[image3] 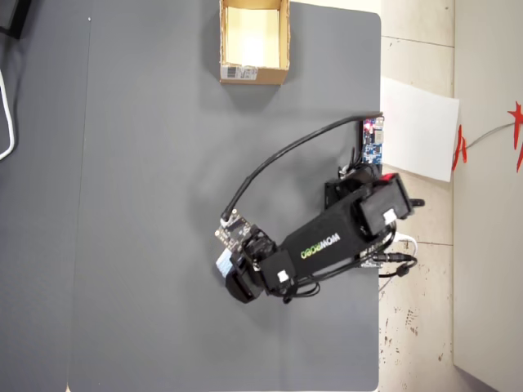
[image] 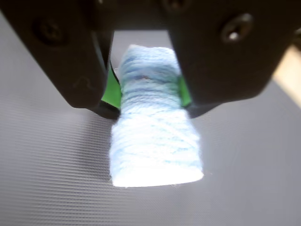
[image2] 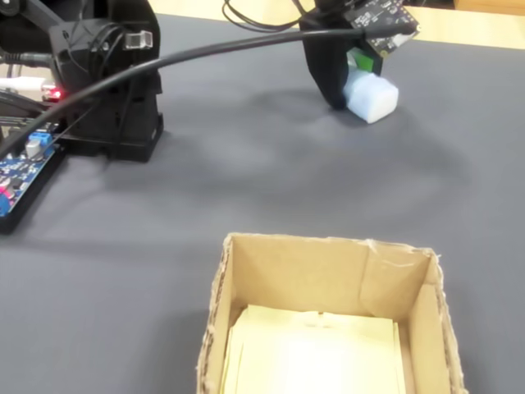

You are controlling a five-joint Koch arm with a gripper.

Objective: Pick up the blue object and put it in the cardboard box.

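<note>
The small pale blue-white yarn-wound block [image: 153, 127] was pinched between the black jaws of the gripper [image: 149, 94], whose green inner pads [image: 111, 89] were pressed against its two sides. In the wrist view, the free end of the block was seen jutting beyond the jaws over the dark grey ribbed mat covering the desk [image: 51, 179]; whether it touched the mat could not be told. In the fixed view, the block [image2: 372, 95] was seen at the far side of the mat, held low under the gripper [image2: 354, 82], with a thick black cable [image2: 205, 53] arching toward the black arm base [image2: 111, 90]. A small blue circuit board [image2: 20, 168] lay at the left edge of that view. The tan cardboard box [image2: 324, 275], open at the top and pale yellow inside, stood in the foreground, well apart from the block. In the overhead view, the box [image3: 254, 37] was seen near the top edge of the desk, a white label on its outer side, while the gripper [image3: 229, 265] and block [image3: 222, 263] were found far below it.
</note>
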